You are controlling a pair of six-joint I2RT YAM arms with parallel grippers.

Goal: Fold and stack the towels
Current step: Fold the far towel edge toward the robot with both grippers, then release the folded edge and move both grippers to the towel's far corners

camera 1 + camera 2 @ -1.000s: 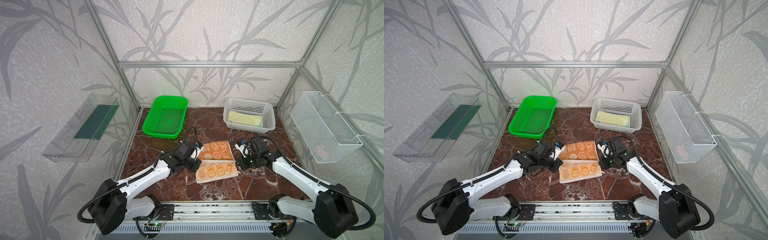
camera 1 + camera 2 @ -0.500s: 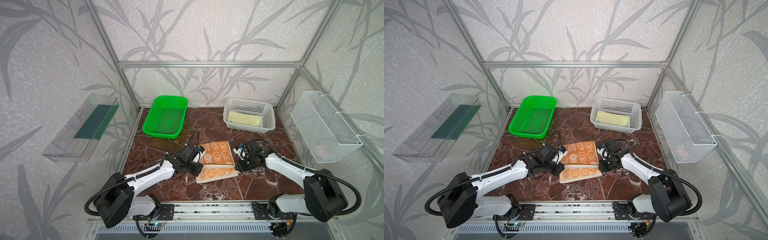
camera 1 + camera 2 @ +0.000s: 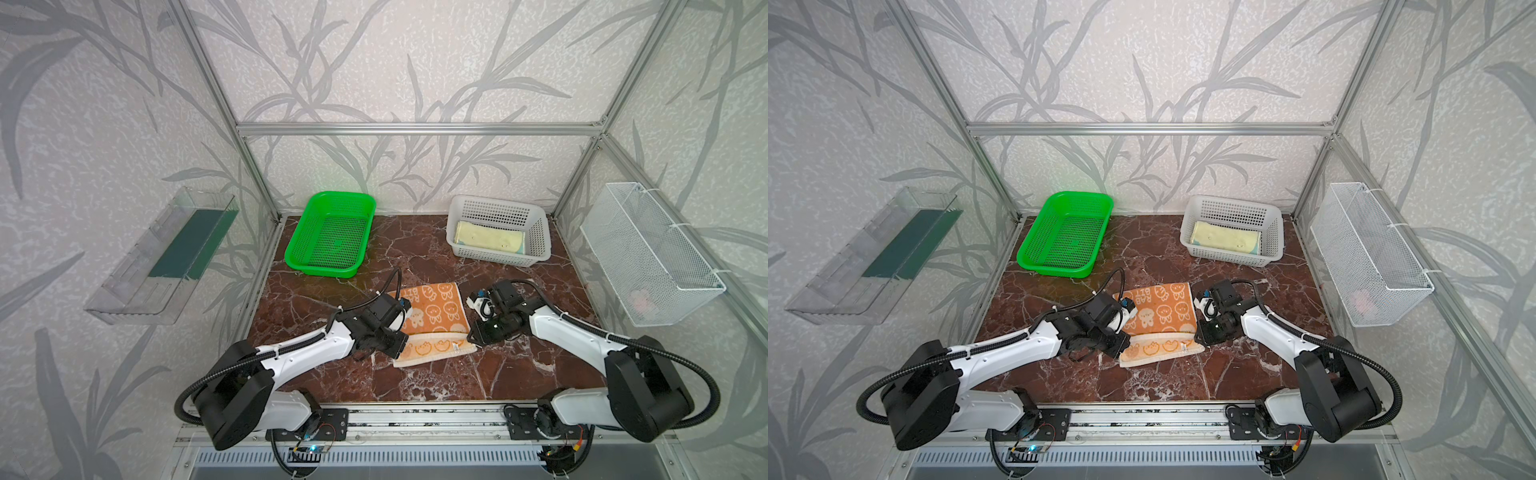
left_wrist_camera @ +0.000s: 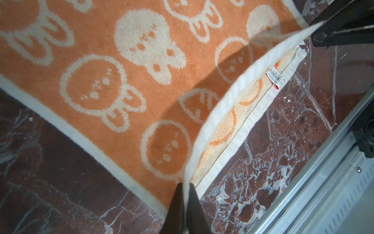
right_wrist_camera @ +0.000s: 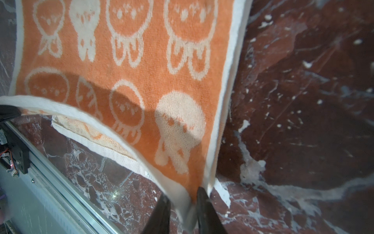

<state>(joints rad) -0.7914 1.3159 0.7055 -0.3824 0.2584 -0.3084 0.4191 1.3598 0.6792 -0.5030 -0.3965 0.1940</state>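
— Although the fold looks nearly done in both top views, what has changed there?
— A second ago the left gripper (image 3: 404, 350) and right gripper (image 3: 472, 337) sat at the middle of the towel (image 3: 436, 309). Now they are nearer the front rail (image 3: 415, 409), and the orange top layer covers most of the pale layer on the desk (image 3: 440, 382). Only a pale strip shows at the near edge. The yellow towel (image 3: 488, 241) lies in the white basket (image 3: 496, 203) at the back right.
— And the left wrist view?
— Its fingers (image 4: 194, 202) are pressed together on the white hem, pinching it. The hem hangs raised above the pale strip and its label (image 4: 275, 78).
— The right wrist view?
— Those fingers (image 5: 202, 202) have just spread. The towel's corner sits loose between them, blurred, and I judge it is being let go.
— What does that mean for the task?
— This towel's fold is about laid. I judge the left must release too; then any further fold and the move onto the stack remain. The slack hem could drag back if the left pulls away unevenly.
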